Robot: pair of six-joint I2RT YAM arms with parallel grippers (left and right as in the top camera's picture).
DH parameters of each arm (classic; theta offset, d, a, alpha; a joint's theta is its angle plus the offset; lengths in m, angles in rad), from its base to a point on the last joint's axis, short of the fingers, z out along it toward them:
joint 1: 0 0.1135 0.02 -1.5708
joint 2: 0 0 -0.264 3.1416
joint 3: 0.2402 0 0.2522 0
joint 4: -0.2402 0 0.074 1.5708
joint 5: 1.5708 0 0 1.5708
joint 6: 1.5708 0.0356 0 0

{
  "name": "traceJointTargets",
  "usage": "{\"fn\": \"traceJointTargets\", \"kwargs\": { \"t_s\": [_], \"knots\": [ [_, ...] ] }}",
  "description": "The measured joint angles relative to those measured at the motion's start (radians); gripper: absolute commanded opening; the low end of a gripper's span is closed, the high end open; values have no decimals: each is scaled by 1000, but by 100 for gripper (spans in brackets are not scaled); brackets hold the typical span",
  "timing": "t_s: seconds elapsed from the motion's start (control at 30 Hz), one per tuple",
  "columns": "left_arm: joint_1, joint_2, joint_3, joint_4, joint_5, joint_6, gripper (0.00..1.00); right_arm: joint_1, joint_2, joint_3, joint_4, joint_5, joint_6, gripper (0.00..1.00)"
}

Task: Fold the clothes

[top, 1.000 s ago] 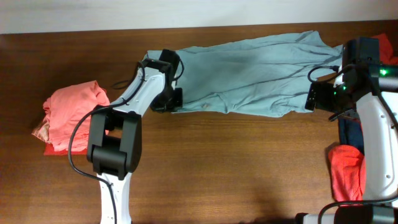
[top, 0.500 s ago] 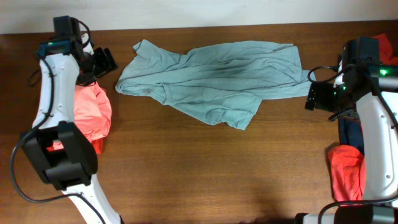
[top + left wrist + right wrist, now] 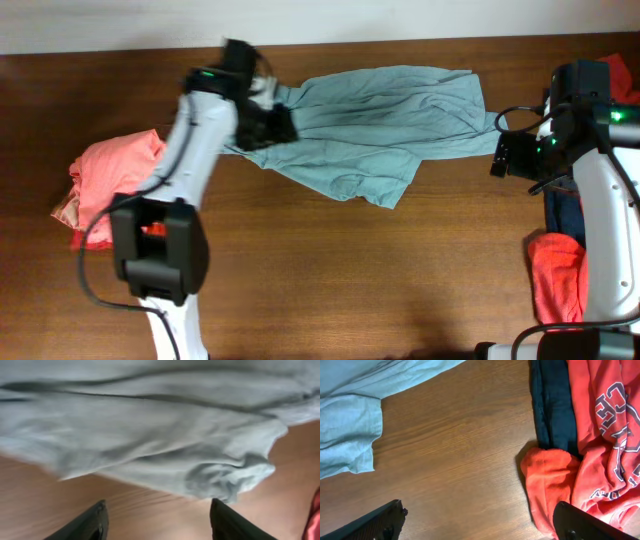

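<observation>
The pale grey-blue T-shirt (image 3: 370, 125) lies rumpled across the far middle of the table, with a folded flap hanging toward the front. My left gripper (image 3: 266, 126) hovers over its left end. In the left wrist view the left gripper (image 3: 160, 521) is open, bare wood shows between its fingers, and the shirt's bunched hem (image 3: 220, 477) lies just ahead. My right gripper (image 3: 512, 155) stands open beside the shirt's right edge. In the right wrist view the right gripper (image 3: 480, 522) has only wood between its fingers, and a shirt corner (image 3: 350, 430) is at upper left.
A coral-pink shirt (image 3: 110, 185) is heaped at the left edge. At the right edge lie a navy shirt (image 3: 552, 405) and a red one with white print (image 3: 605, 420). The red heap (image 3: 555, 280) sits by the right arm's base.
The shirt went from stretched flat to bunched and shifted left. My left gripper let go, swung out to the far left, then came back over the shirt's left end. The right arm held still.
</observation>
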Motion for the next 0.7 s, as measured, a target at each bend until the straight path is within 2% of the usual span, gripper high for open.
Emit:
{"fn": "traceJointTargets", "kwargs": {
  "t_s": [0.17,0.33,0.43,0.53,0.7],
  "knots": [
    [-101,6,-65,148,-3,-29,64,0,0,0,0,0,-1,99],
    [-175,39,-88,266,-97,-21,63,0,0,0,0,0,0,99],
    [-212,72,-89,281,-158,2,62,0,0,0,0,0,0,99],
    [-232,98,-92,288,-221,13,55,0,0,0,0,0,0,99],
    [-232,130,-93,322,-318,24,54,0,0,0,0,0,0,99]
  ]
}}
